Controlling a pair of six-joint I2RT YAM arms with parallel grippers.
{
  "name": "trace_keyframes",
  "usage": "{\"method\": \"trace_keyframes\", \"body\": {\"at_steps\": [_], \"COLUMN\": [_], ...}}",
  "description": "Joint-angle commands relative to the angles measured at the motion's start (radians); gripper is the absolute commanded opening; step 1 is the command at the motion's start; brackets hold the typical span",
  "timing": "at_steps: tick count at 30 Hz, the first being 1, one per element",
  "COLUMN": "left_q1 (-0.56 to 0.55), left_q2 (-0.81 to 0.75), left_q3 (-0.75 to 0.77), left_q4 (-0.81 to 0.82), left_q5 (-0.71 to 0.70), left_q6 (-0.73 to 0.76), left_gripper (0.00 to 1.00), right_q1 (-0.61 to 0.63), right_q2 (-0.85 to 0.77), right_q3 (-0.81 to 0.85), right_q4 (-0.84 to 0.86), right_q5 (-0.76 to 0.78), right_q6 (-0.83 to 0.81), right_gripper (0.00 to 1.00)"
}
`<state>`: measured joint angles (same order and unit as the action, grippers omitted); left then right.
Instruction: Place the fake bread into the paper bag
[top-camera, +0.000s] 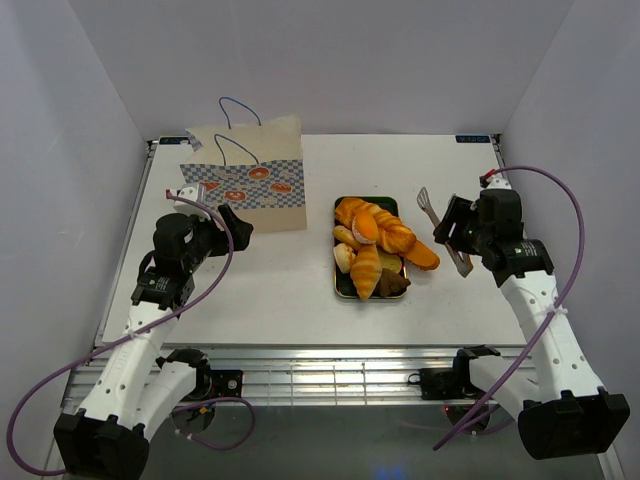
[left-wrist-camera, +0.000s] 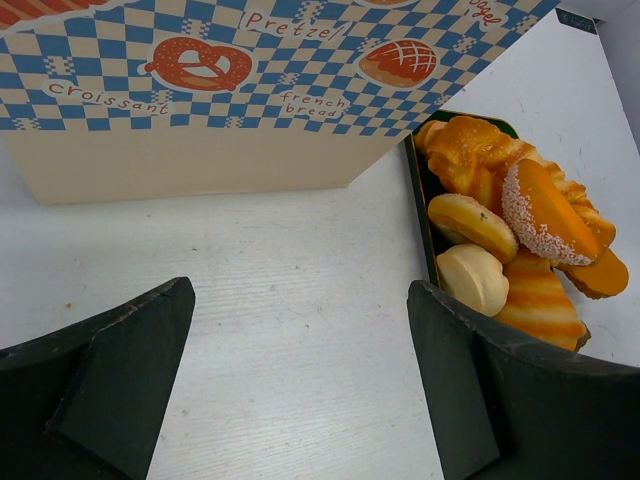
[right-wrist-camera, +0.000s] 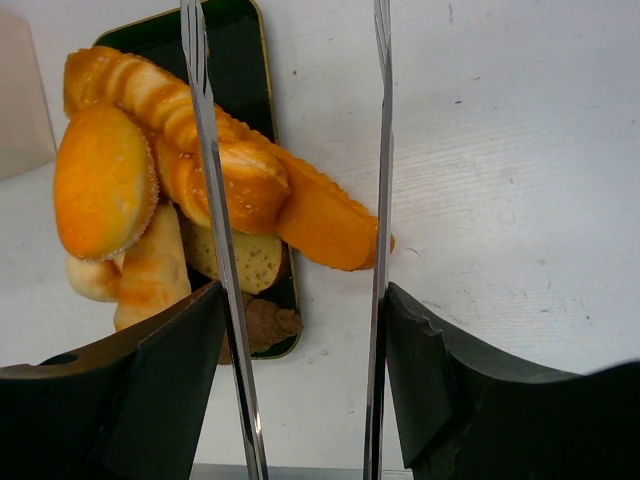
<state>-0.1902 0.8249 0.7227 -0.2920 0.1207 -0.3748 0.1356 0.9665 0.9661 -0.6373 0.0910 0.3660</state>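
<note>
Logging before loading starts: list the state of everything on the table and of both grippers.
paper bag: upright, handles up.
fake bread: piled on the tray.
tray: flat, loaded.
metal tongs: arms apart, gripping no bread.
left gripper: open, empty.
right gripper: holding the metal tongs.

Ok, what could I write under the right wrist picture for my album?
The right hand grips metal tongs, aimed at bread heaped on a green tray.
</note>
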Motion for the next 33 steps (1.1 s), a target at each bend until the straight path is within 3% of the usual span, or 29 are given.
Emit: {"method": "trace_keyframes", "body": {"at_steps": [1,11,20,33], "left_q1": [-0.003,-0.005,-0.002,-0.002], "left_q2": [-0.001,0.011,0.019,0.019], "left_q3": [0.026,0.032,0.04,0.04], "left_q4": [-0.003,-0.015,-0.029,-0.029], "left_q5": [0.004,-0.007,-0.033,-0.032], "left_q6": [0.008,0.008,0.01,0.01], "left_gripper": [0.98,0.98,0.98,0.98], "right_q1": [0.012,0.11,0.389,0.513], "right_q2": [-0.029,-0.026,0.035,0.101], "right_q3": [0.068,0.103,0.103,0.086], "right_q4": [-0.007,-0.024,-0.007,-0.012], "right_q5": [-0.079,-0.195,-0.044,0.082], "right_q6": [-0.035,-0.044,-0.001,0.025], "right_gripper": [0.67,0.66,0.68,0.67]}}
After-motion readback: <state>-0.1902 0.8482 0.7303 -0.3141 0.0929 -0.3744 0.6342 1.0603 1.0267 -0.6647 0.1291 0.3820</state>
